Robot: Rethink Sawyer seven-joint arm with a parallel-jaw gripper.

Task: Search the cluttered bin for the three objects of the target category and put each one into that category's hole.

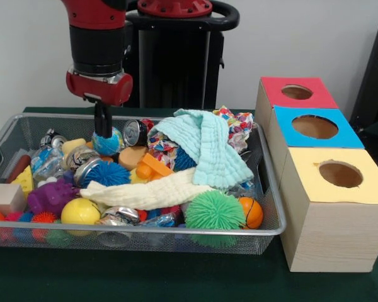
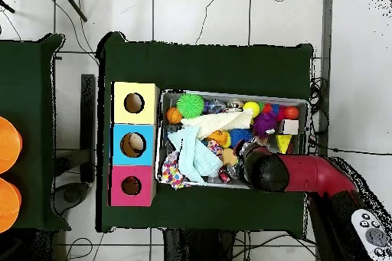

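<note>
A wire bin [image 1: 176, 231] holds a jumble of balls, cans, cloths and blocks. My gripper [image 1: 103, 129] reaches down into its back left part, its tip on top of a blue-green globe ball [image 1: 108, 145]. A drink can [image 1: 135, 132] lies just right of it. A blue spiky ball [image 1: 107, 173], a yellow ball [image 1: 80, 211], a green spiky ball [image 1: 214, 211] and an orange ball [image 1: 252, 212] lie nearer the front. In the overhead view the arm's head [image 2: 264, 170] hides the gripper and the ball.
Right of the bin stand three wooden boxes with holes: red top [image 1: 321, 97], blue top [image 1: 346, 135], yellow top [image 1: 372, 182]. A mint cloth [image 1: 208, 148] and a cream cloth [image 1: 148, 194] drape over the clutter. A wooden block [image 1: 5, 196] sits at front left.
</note>
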